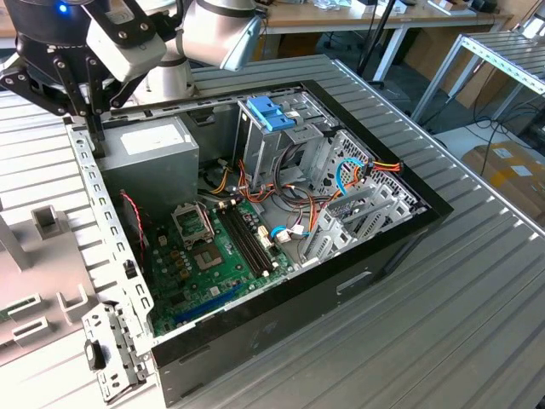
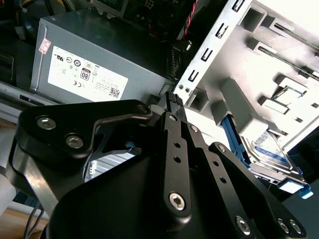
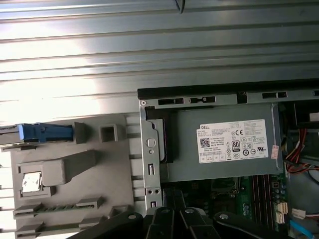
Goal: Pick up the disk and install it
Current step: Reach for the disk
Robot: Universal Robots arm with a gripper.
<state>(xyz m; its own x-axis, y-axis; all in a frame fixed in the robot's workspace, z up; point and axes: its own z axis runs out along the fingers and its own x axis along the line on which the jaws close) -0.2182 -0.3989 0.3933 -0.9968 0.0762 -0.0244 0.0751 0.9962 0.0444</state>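
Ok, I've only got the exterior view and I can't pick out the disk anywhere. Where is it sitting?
Observer: In the second wrist view the disk lies in the grey fixture, outside the computer case.
Operator: Can you see its tab?
Observer: Yes, the blue end tab is at the end farther from the power supply.
Operator: Is anything lying on it?
Observer: No, its labelled face shows bare, with a blue rail along one side.
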